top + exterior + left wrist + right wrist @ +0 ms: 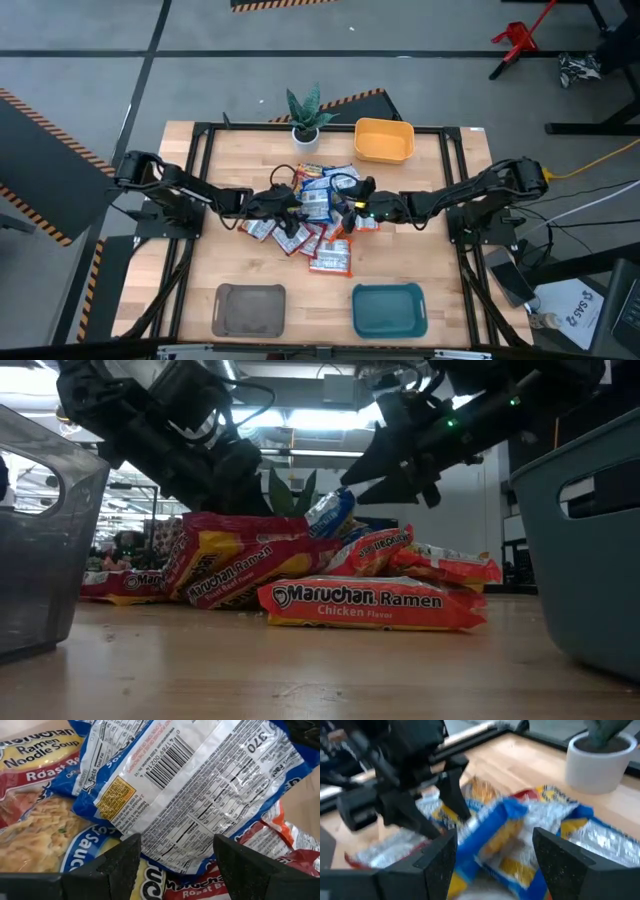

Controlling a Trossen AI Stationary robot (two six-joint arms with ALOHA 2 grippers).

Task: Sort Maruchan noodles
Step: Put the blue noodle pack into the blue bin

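Several Maruchan noodles packets [312,222] lie heaped at the table's middle, red, blue and orange; in the low view an orange Chicken packet [365,605] lies flat at the front. My left gripper [291,205] is open at the heap's left side, low over a blue packet with a white back panel [185,785], its fingers [120,862] either side of the packet's near edge. My right gripper [352,206] is open at the heap's right side. Ahead of it, between its fingers, a blue packet [492,835] lies slanted on the heap. My left gripper's open fingers stand close over the blue packet's near edge [175,862], slanting down from the table's left. Whether they touch it I cannot tell. My right gripper touches nothing that shows.
A brown tray [250,308] and a teal tray [390,311] stand at the near edge, and a yellow tray [384,140] with a potted plant [306,118] beside it at the far edge. Bare wood lies between heap and near trays.
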